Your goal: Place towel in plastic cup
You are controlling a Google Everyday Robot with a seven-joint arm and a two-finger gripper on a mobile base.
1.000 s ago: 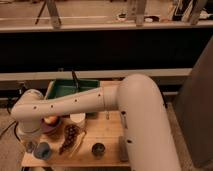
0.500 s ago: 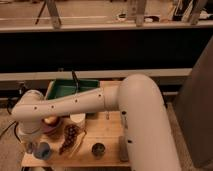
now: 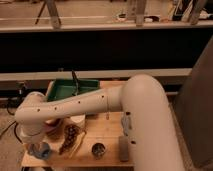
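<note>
**Operator:** Camera view. State the position of the arm and the gripper.

**Technician:** The arm (image 3: 100,102) enters from the right side of the frame as a thick white link and crosses to the lower left over the wooden table (image 3: 107,131). The gripper (image 3: 36,145) is at the lower left of the frame, below the arm's elbow joint, just above the table's left edge. Its body is largely hidden by the arm, so I cannot tell the state of the claw.

**Operator:** Locate the task items.

**Technician:** A bluish plastic cup (image 3: 41,150) stands at the lower left corner of the table, directly at the gripper. A purplish-pink bowl with a round fruit in it (image 3: 51,127) lies just beside the arm, up and right of the cup. Whether the gripper touches either item cannot be determined.

**Operator:** List the remaining items on the table.

**Technician:**
- Green tray (image 3: 67,90), upper left part of the table, behind the arm, with a dark upright tool (image 3: 75,82) standing in it.
- White cup (image 3: 77,120), near the centre, just below the arm.
- Dark brownish cluster (image 3: 69,137), lower centre-left, beside the bluish cup.
- Small dark round container (image 3: 98,149), near the bottom edge, centre.
- Grey rectangular block (image 3: 123,148), just right of that container.
</note>
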